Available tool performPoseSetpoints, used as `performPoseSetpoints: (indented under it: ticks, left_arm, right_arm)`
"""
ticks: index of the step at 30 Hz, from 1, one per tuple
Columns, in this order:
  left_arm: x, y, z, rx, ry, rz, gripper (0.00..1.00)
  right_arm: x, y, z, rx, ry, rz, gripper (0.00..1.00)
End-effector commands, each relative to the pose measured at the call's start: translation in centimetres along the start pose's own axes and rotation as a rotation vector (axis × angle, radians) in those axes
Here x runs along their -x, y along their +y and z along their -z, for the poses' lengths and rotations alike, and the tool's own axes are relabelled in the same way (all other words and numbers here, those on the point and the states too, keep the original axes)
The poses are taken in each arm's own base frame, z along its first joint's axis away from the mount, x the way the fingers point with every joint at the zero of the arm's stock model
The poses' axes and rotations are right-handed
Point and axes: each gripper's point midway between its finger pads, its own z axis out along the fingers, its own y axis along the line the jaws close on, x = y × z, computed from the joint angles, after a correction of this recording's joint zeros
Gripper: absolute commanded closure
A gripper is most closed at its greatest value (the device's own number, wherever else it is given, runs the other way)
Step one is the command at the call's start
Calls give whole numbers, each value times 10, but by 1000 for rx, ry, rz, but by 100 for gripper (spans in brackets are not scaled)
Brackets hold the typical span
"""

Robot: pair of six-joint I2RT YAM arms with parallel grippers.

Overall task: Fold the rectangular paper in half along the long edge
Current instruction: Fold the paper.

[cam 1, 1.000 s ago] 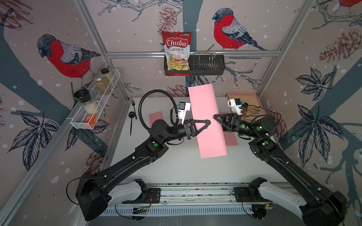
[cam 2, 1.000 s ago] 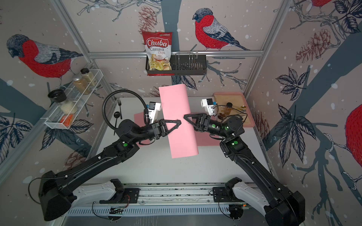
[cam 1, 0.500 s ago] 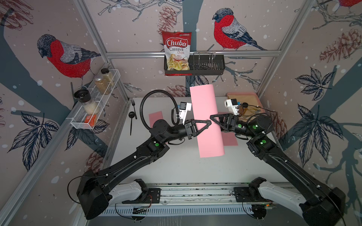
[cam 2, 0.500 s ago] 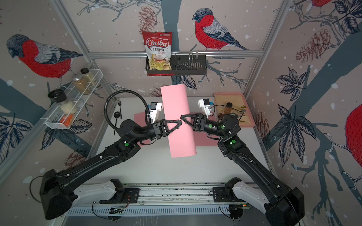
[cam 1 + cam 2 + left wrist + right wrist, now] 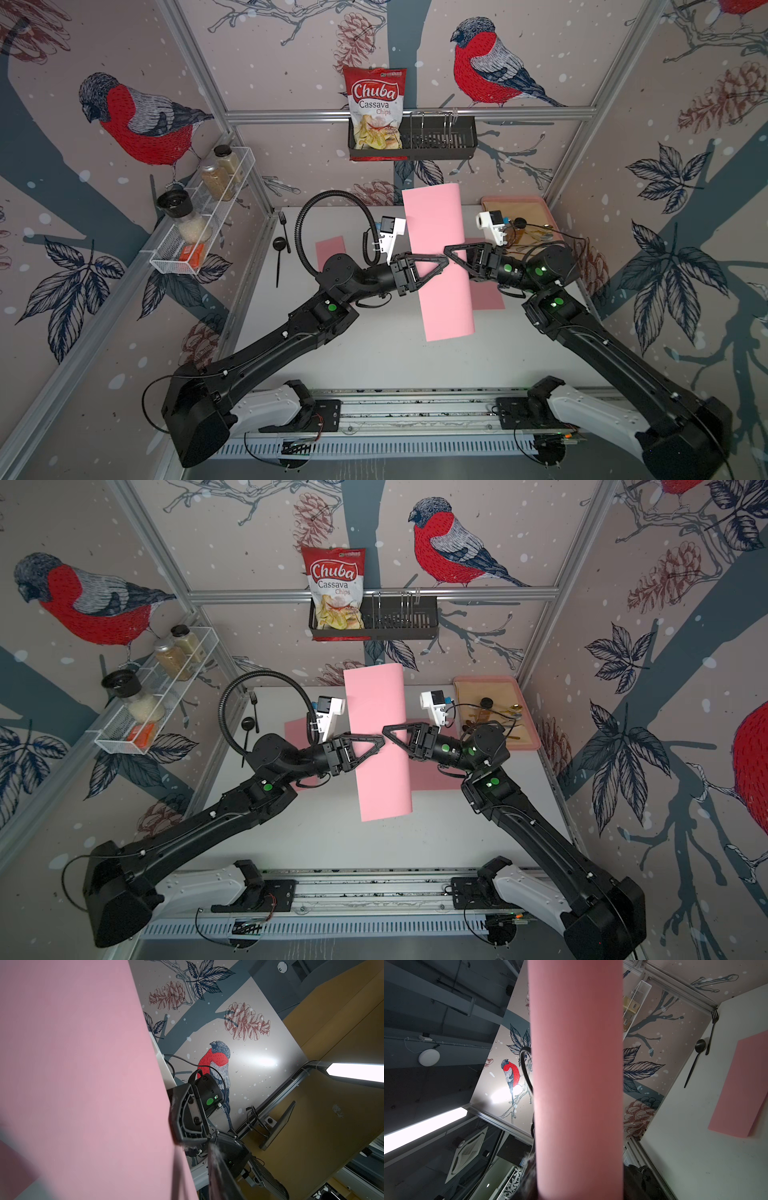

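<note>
Above the middle of the surface, pink paper [image 5: 440, 299]: held up clear of the surface [image 5: 374, 357] in both top views [image 5: 382, 779]. Its long edges run far to near, with the near end leaning slightly right. It is bowed across its width, so its face looks rounded in the right wrist view [image 5: 577, 1064]. It fills much of the left wrist view [image 5: 83, 1064].
left jaws: come in from the left. A black triangular finger [image 5: 428, 268] lies across the paper's middle, its tip on the sheet. The jaws stand a little open; I cannot tell whether they grip the paper.
right jaws: come in from the right. A finger [image 5: 461, 254] points at the paper's middle, its tip just far of the left tip and almost touching it. In the left wrist view this finger [image 5: 187, 1118] sits at the paper's edge. The jaws stand partly open; I cannot tell the grip.
second pink sheet [image 5: 330, 253]: flat on the surface, left of the paper.
third pink sheet [image 5: 486, 297]: flat on the surface just right of the paper, partly under the right jaws.
black spoon [image 5: 281, 244] and black fork [image 5: 284, 226]: side by side at the far-left edge of the surface.
tray [image 5: 515, 200]: far-right corner, holding small things too small to name.
Chuba Cassava Chips bag [image 5: 376, 112]: upright in the black wire basket [image 5: 440, 143] on the far wall.
white wire shelf [image 5: 183, 266]: on the left wall, holding jars [image 5: 216, 178].
</note>
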Motion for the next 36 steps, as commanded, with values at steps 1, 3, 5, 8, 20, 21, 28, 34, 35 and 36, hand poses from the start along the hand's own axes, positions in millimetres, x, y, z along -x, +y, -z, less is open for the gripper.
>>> performPoseSetpoints:
  ticks: [1,3,5,8,20,21,28,34,35,36]
  left_arm:
    - [9,-11,2,-10,-25,-52,66]
    - [10,-14,4,-2,-28,-62,65]
    - [12,-16,5,2,-29,-68,65]
    - [12,-18,6,4,-27,-73,67]
    - [11,-15,2,-10,-19,-69,100]
    - [10,-14,1,-12,-18,-67,100]
    - [9,-13,0,-14,-14,-60,100]
    - [8,-11,0,-12,-14,-56,100]
    - [8,-11,0,-13,-13,-55,99]
    - [7,-9,0,-10,-13,-54,98]
  right_arm:
    - [5,14,4,43,-22,44,55]
    - [5,15,6,45,-25,43,55]
    - [5,15,8,42,-28,44,55]
    - [7,14,12,34,-36,45,55]
    - [3,17,6,32,-10,59,44]
    - [2,18,5,31,-6,61,43]
    - [1,15,4,13,-5,64,42]
    - [-1,8,2,-8,4,62,45]
    - [-1,7,2,-11,4,62,45]
    - [-1,6,2,-11,5,62,44]
